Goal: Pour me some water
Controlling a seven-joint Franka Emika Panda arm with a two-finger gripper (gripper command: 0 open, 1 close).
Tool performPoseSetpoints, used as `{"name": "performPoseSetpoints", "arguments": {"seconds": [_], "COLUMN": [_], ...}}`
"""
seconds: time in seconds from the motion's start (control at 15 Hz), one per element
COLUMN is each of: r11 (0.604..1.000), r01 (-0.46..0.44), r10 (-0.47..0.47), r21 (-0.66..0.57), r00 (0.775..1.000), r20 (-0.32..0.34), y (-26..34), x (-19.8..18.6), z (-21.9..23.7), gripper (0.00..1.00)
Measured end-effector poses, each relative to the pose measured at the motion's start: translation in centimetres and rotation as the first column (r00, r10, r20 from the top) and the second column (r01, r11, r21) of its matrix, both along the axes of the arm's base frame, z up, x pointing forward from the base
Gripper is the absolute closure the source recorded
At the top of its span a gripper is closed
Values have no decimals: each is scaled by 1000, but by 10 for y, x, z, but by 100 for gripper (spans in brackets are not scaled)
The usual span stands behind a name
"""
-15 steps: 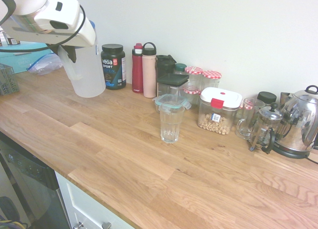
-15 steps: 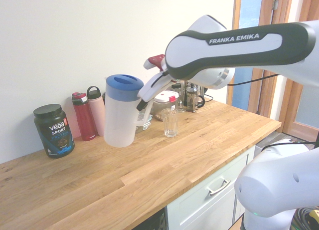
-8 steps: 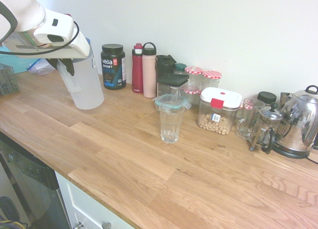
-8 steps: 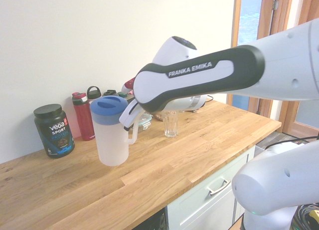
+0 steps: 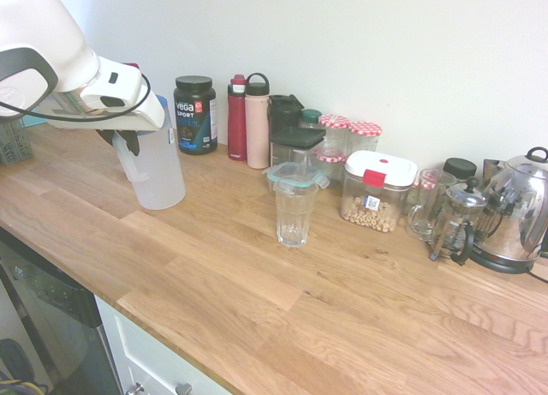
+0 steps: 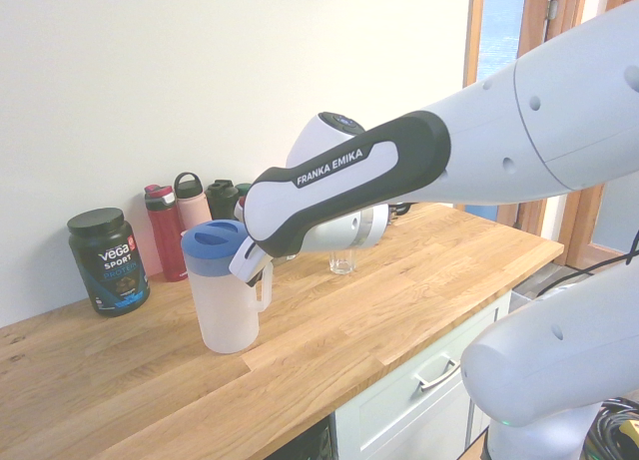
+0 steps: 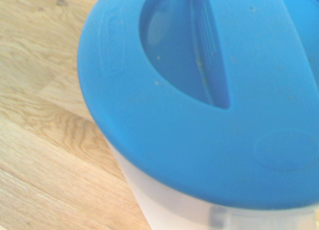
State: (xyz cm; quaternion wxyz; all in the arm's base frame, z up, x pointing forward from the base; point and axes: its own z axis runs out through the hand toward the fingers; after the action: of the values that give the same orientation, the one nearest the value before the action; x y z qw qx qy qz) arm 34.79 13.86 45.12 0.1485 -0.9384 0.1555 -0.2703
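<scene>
Jug (image 6: 228,298) upright at the left end of the table (image 5: 257,275), base on or just above the wood; I cannot tell which. My tool (image 6: 256,272) is clamped on its handle, jaws closed around it. Blue lid (image 7: 199,90) on, filling the wrist view.

Glass (image 5: 295,208) stands well apart from the jug, mid-table, in front of a row of jars and bottles. Looks to hold a little water at the bottom; level hard to read.

Risks from here:
- Letting go while the base is not flat on the wood: jug rocks or tips. It is tall and top-heavy with the lid.
- Pressing down once it is seated: handle twists in my grip, jug skids.
- Pulling out sideways: a finger catches the handle and drags the jug over.
- Protein tub (image 5: 195,114) sits just behind the jug; a swing that way knocks it.
- If the glass needs more, the return path runs near a pink bottle (image 5: 257,125) and a lidded tub (image 5: 375,189); a low carry could clip them.
</scene>
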Motion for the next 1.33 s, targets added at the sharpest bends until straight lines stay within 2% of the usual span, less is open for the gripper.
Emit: {"name": "performPoseSetpoints", "arguments": {"seconds": [0.13,0.2,1.2,1.33], "r11": [1000,1000,1000,1000], "r01": [1,1,11,2], "r10": [-1,-1,-11,-2], "r21": [1,1,6,4], "r00": [1000,1000,1000,998], "r20": [0,-2,-24,-58], "y": [0,0,-3,-8], "x": [0,0,2,-2], "z": [-1,-1,-4,4], "gripper": [100,0,0,0]}}
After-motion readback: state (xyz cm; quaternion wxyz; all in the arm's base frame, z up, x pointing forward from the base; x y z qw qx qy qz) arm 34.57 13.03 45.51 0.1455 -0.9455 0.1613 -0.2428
